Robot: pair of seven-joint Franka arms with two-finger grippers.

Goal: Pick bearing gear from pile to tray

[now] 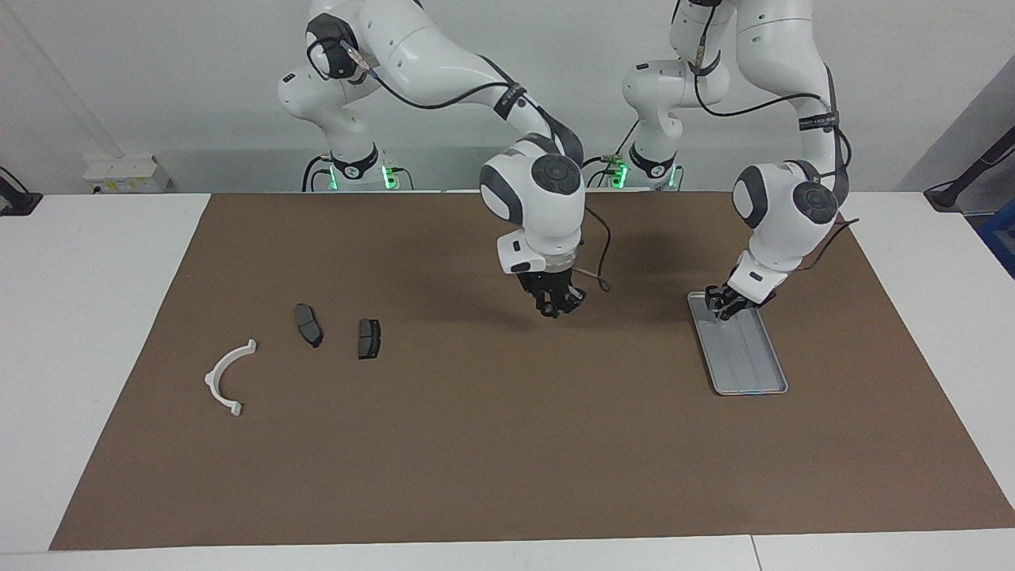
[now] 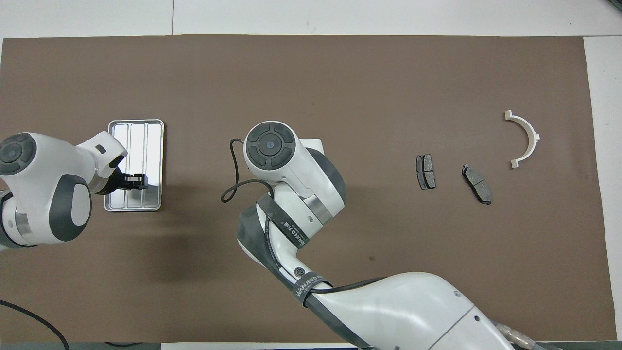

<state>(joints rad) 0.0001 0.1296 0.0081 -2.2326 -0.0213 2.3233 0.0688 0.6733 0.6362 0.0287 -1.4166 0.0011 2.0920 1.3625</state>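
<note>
Matt brown mat, bright metal tray, dull pads, glossy plastic arms

The flat brown mat (image 1: 507,444) over the white tabletop (image 1: 87,317) looks matt and paper-like, without sheen. The rectangular silver-grey metal tray (image 2: 136,127) is smooth and reflective, with ribbed channels. The 2 dark grey brake pads (image 1: 308,325) (image 1: 369,339) look dull and grainy. The white half-ring bracket (image 1: 226,379) looks like smooth plastic. The arms' white shells are glossy.
</note>
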